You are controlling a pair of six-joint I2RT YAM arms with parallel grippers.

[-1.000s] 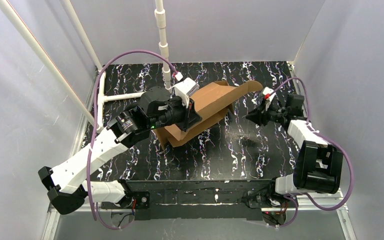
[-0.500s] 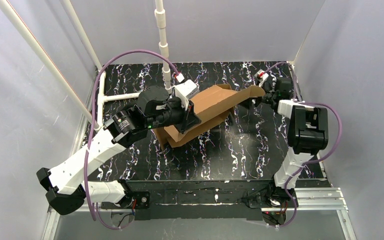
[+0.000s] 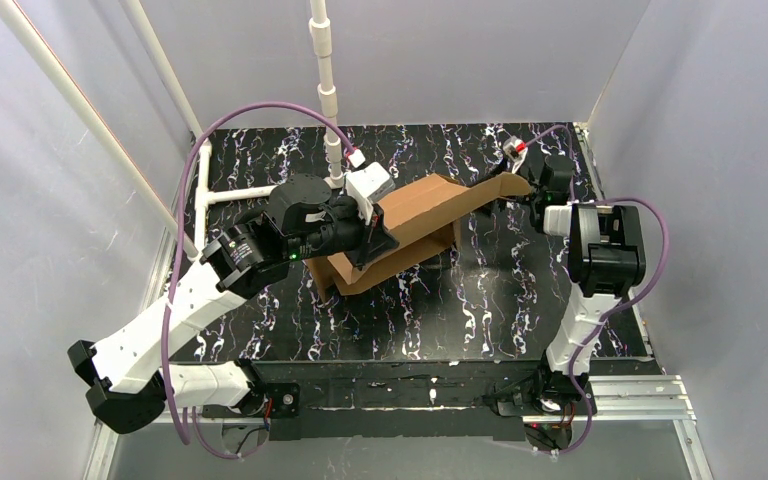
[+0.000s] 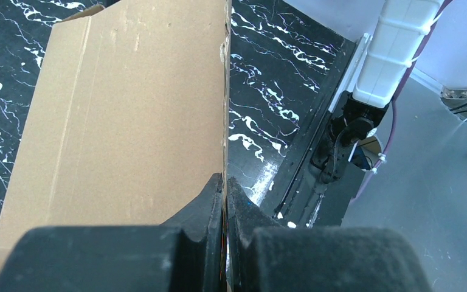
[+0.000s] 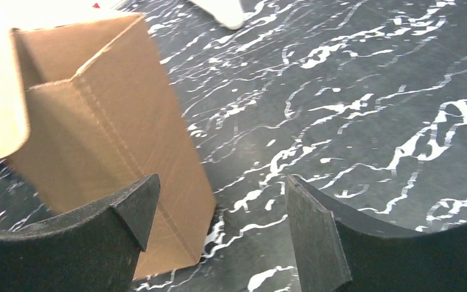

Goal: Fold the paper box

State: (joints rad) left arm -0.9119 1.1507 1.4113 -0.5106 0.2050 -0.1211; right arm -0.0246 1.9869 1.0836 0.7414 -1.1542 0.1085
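Observation:
The paper box [image 3: 410, 225] is a brown cardboard sheet, partly folded, standing tilted on the black marbled table [image 3: 480, 310]. My left gripper [image 3: 372, 237] is shut on the edge of a cardboard panel [image 4: 134, 103], which runs between the two black fingers [image 4: 210, 201]. My right gripper [image 3: 516, 195] is open at the far right tip of the box's long flap. In the right wrist view the open fingers [image 5: 313, 225] frame the table, with a folded cardboard corner [image 5: 115, 134] just left of them. I cannot tell whether they touch the flap.
A white pipe frame [image 3: 325, 90] stands at the back left of the table. Grey walls close in on three sides. The right arm's base [image 4: 349, 131] and the metal table edge show in the left wrist view.
My right arm has swung from the mid right of the table back to the far tip of the box's flap. My left gripper with the box has barely moved.

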